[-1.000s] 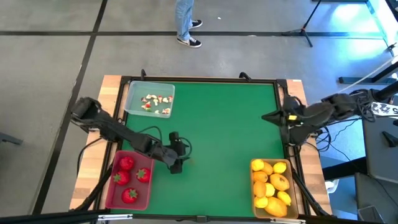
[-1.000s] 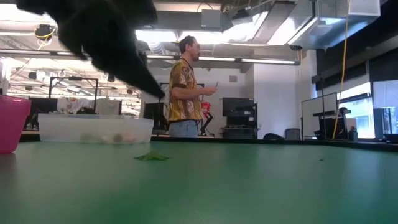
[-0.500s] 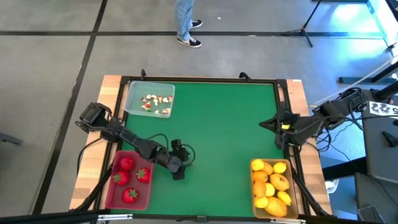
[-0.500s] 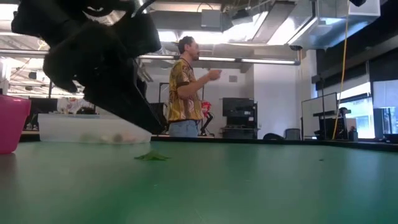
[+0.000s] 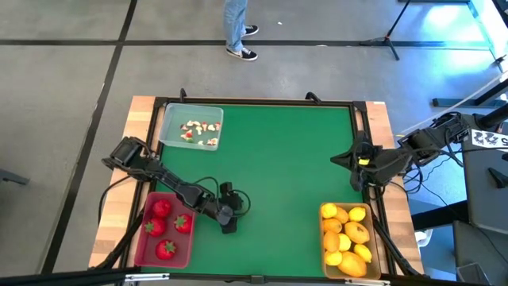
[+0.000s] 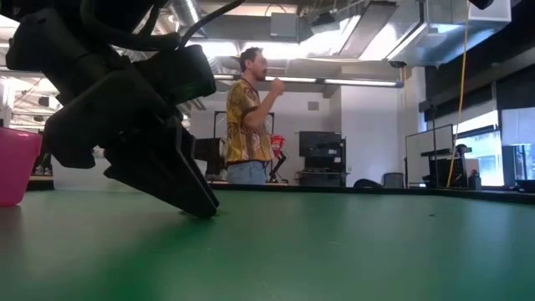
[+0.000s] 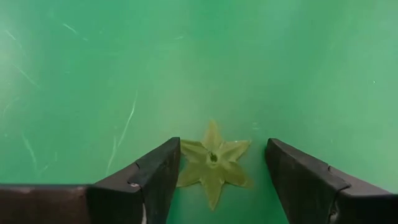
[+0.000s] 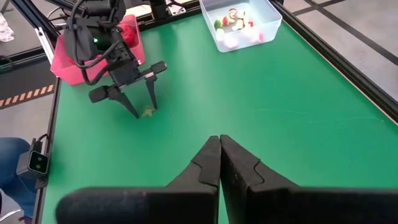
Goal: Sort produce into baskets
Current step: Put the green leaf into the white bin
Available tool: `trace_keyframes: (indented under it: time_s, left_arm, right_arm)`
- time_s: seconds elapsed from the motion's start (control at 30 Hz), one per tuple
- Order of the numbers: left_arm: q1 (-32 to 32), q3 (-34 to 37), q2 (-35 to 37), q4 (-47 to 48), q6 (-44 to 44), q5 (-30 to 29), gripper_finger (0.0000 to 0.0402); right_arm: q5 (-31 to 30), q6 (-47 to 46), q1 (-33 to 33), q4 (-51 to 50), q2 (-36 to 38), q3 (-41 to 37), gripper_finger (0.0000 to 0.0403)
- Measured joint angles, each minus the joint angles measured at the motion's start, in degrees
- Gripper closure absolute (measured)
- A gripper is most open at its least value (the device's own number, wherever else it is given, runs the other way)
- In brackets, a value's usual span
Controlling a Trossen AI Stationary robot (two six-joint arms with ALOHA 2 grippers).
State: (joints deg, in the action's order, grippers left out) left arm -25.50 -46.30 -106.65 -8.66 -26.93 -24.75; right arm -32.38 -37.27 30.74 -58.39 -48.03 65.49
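A small green star-shaped leaf lies flat on the green table, near the pinkish-red basket, which holds four strawberries. My left gripper is open and low over the table, one finger on each side of the leaf; it also shows in the high view. My right gripper is shut and empty at the table's right edge. The tan-yellow basket holds several lemons. The clear basket holds white-and-red bits. My left gripper comes at the leaf slanting down from the table's left. One finger stands right against a leaf tip. I cannot tell whether it touches the leaf. The leaf lies flat on the table.
The pinkish-red basket shows at the left of the low view. A person stands in the room beyond the table's far edge. Bare green surface lies between the baskets.
My left gripper has gone down and a little toward the table's near edge, until its open fingers stand on either side of the leaf. The leaf has stayed where it was. My right gripper has drawn slightly toward the near edge.
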Motion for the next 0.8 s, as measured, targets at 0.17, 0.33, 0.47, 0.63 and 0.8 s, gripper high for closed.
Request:
trace_keyframes:
  time_s: [0.17, 0.33, 0.47, 0.63, 0.8]
  left_arm:
    - [0.0, -0.02, -0.07, 0.01, -0.05, 0.25, 0.0207]
    - [0.04, -0.02, -0.13, 0.28, -1.61, -0.16, 0.0256]
    - [0.09, 0.0, -0.16, 0.45, -2.56, -0.43, 0.0288]
    - [0.13, 0.07, 0.31, 0.74, -2.69, -0.28, 0.0319]
    - [0.38, 0.44, 3.7, 2.4, -2.45, 0.76, 0.0336]
  right_arm:
    - [0.0, 0.01, 0.0, 0.02, 0.02, 0.0, 0.0397]
    - [0.0, 0.01, 0.0, 0.02, 0.02, 0.0, 0.0397]
    - [0.0, 0.01, 0.0, 0.02, 0.02, 0.0, 0.0397]
    - [0.02, 0.01, 0.0, 0.02, 0.02, 0.0, 0.0397]
    - [0.02, 0.01, 0.0, -0.05, 0.02, 0.0, 0.0397]
